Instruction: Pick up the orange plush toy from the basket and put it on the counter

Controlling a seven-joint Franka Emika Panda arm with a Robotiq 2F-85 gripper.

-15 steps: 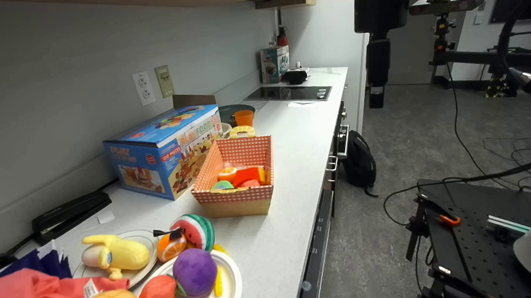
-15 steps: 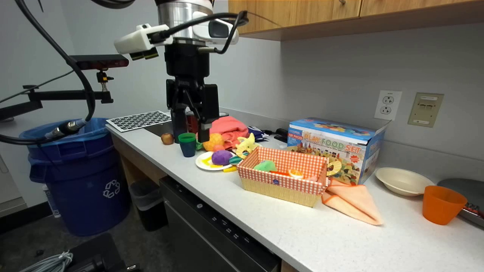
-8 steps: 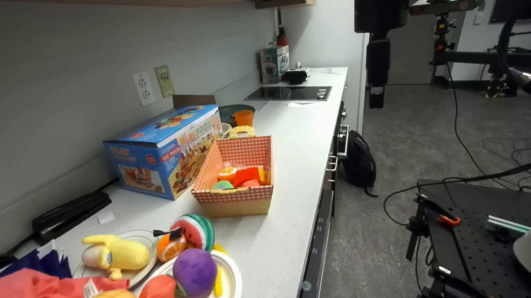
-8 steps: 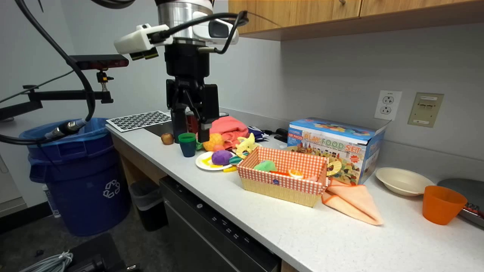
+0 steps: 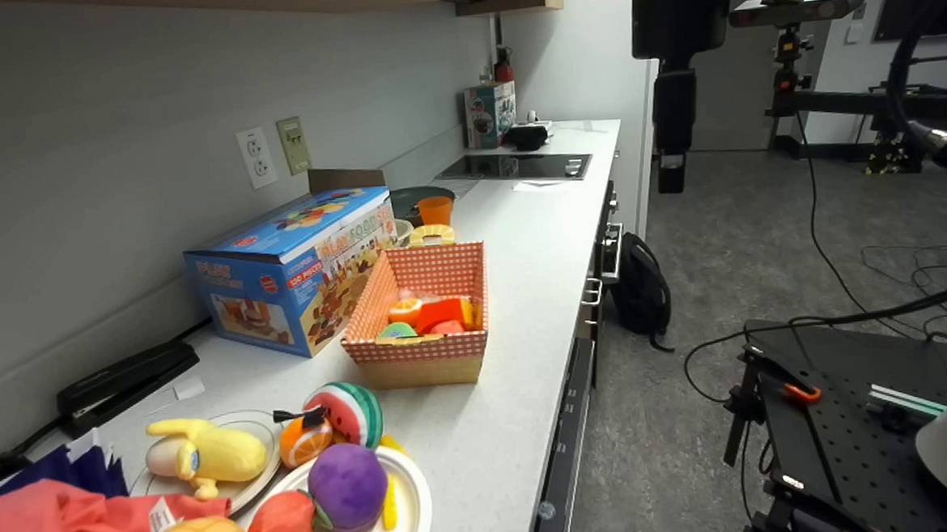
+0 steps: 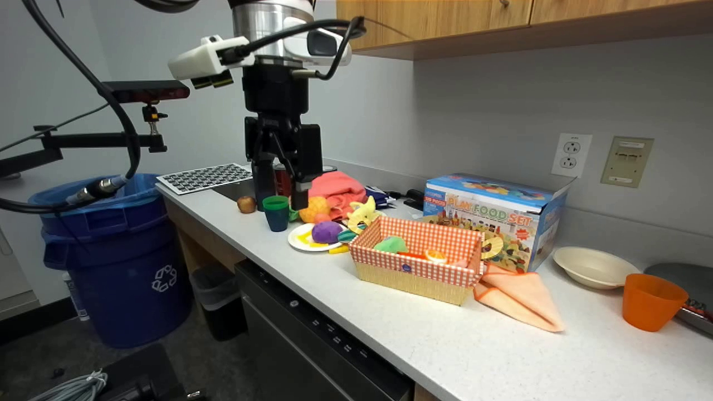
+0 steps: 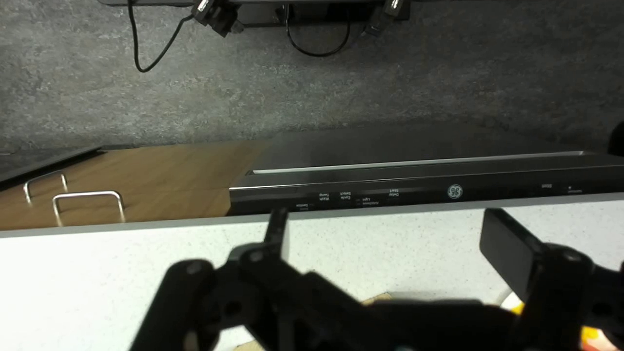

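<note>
A basket with red-checked lining stands on the white counter (image 5: 534, 255) in both exterior views: basket (image 5: 422, 372), basket (image 6: 409, 283). An orange toy with a pale-rimmed, cut-orange face lies inside it (image 5: 405, 310), also visible over the rim (image 6: 435, 256). I cannot tell if it is plush. My gripper is open and empty, hanging high and pointing down, apart from the basket: gripper (image 5: 672, 176), gripper (image 6: 282, 192). In the wrist view its fingers (image 7: 392, 241) are wide apart above the counter edge. The gripper hides most of the basket there; only a tan corner (image 7: 379, 298) shows.
Red and green toys lie beside the orange one. A play food box (image 5: 288, 276) stands behind the basket. Plates with plush fruit (image 5: 408, 496), a green cup (image 6: 277, 214), a peach napkin (image 6: 521, 301) and an orange cup (image 6: 653, 303) are around it. Cabinets (image 6: 445, 25) hang above.
</note>
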